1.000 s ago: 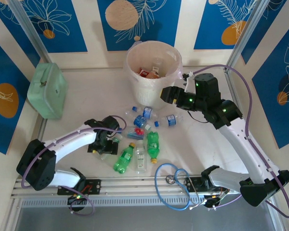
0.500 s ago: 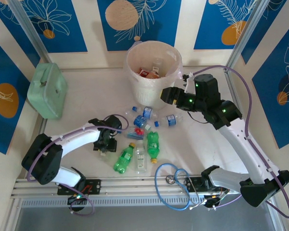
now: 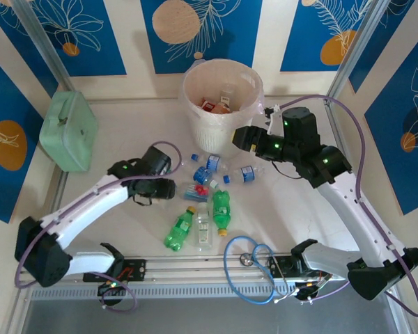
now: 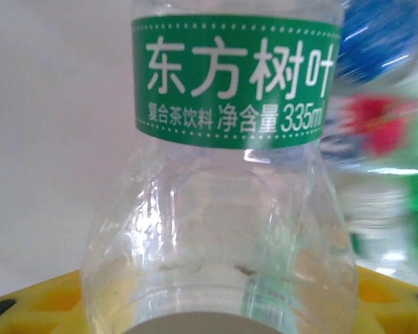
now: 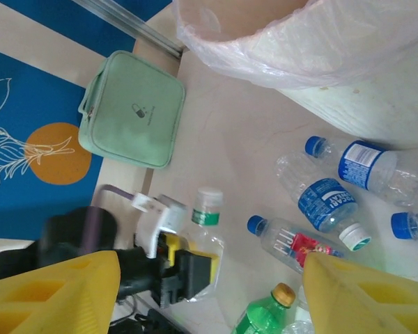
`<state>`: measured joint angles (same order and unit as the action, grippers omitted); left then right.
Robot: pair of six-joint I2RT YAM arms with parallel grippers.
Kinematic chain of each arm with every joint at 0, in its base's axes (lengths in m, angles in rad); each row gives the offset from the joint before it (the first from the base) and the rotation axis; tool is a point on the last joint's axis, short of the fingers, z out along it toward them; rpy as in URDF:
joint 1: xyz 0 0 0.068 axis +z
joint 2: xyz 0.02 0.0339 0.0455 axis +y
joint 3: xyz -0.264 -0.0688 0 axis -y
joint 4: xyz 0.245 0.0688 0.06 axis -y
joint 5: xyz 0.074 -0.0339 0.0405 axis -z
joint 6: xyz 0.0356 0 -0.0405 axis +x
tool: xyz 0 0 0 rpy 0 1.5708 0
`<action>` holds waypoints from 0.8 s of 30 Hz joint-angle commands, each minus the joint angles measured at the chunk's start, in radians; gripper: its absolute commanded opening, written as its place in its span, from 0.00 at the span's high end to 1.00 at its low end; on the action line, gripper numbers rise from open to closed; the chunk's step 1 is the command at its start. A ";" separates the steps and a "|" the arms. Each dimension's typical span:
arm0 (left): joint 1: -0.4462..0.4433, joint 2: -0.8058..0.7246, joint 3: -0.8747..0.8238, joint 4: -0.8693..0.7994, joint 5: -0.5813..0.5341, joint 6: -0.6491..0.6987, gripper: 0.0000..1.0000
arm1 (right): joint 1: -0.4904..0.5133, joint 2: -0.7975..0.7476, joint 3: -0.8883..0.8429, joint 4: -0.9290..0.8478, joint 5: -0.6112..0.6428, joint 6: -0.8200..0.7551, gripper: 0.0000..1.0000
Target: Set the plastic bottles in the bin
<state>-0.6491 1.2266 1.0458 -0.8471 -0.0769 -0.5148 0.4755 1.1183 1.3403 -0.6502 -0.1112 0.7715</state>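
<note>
Pale off-white desk (image 3: 125,129), a bit scuffed, w/ an alu rail (image 3: 167,268) along the near edge & alu posts (image 3: 47,52) at the far corners. Walls behind are cream w/ blue panels (image 3: 195,31), white leaf sketches & orange/tan discs. Left gripper (image 3: 164,188) is clamped on a clear bottle w/ green label (image 4: 226,209) & white cap, pinched at the fat lower body btw the yellow fingers (image 4: 393,296). From the right wrist cam that bottle is held up just left of the loose pile; it's off the desk. Right gripper (image 3: 241,136) hangs beside the near-right wall of the bin (image 3: 210,136), its fingers (image 5: 63,292) spread wide, nothing btw them. The bin is round, ribbed, pale, w/ a plastic liner, at far centre, w/ a few red/orange-label bottles (image 3: 216,104) inside. Other bottles lie loose on the desk in front of it: blue-label ones (image 3: 213,162) nearest, a red-label one (image 3: 200,189), two green ones (image 3: 221,209) & a clear one (image 3: 204,233) nearer the rail. Mint-green case (image 3: 70,131) sits far left, well apart from the pile. Blue cable loop (image 3: 247,268) by the right arm's base.
</note>
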 commanded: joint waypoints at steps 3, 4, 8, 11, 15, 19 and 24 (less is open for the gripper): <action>-0.007 -0.049 0.160 0.155 0.300 0.144 0.45 | 0.000 0.037 0.044 0.045 -0.111 0.032 0.30; -0.008 -0.042 0.180 0.181 0.363 0.158 0.45 | 0.001 0.042 0.048 0.056 -0.130 0.035 0.30; -0.009 -0.008 0.245 0.246 0.558 0.198 0.45 | 0.020 0.060 0.068 0.086 -0.185 0.028 0.29; -0.008 0.022 0.277 0.258 0.655 0.217 0.45 | 0.039 0.064 0.079 0.085 -0.188 0.014 0.29; -0.008 0.049 0.300 0.255 0.747 0.221 0.45 | 0.054 0.067 0.081 0.088 -0.185 0.014 0.29; -0.009 0.053 0.301 0.254 0.781 0.221 0.45 | 0.082 0.085 0.089 0.091 -0.170 0.007 0.30; -0.009 0.047 0.298 0.271 0.840 0.217 0.45 | 0.111 0.124 0.105 0.083 -0.136 0.000 0.31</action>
<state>-0.6506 1.2804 1.3109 -0.6064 0.6765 -0.3153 0.5743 1.2236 1.4139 -0.5674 -0.2588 0.7887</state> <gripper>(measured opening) 0.552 0.688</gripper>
